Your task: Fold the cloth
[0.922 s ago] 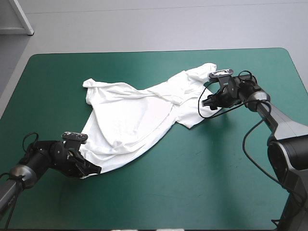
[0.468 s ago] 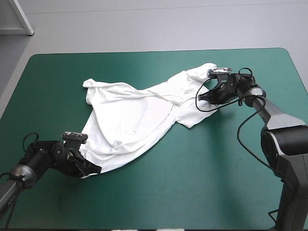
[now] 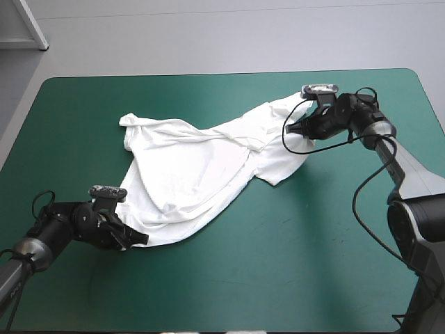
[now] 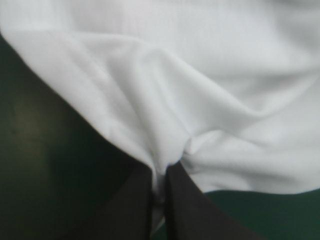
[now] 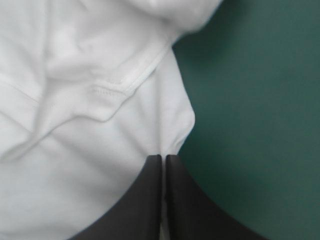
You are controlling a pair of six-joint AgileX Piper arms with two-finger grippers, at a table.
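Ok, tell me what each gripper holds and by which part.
Both are shut on the T-shirt. The left gripper pinches its edge at the corner nearest the robot; the right gripper pinches the edge at its far right end.

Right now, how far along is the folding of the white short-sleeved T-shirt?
Early. Done: both grasps are made. The left gripper is shut on the near corner of the white short-sleeved T-shirt, and the right gripper is shut on its far right edge. In hand: the shirt lies wrinkled and twisted, diagonally between them on the teal-green cover. Left: flattening it, then every fold; no neat fold shows yet.
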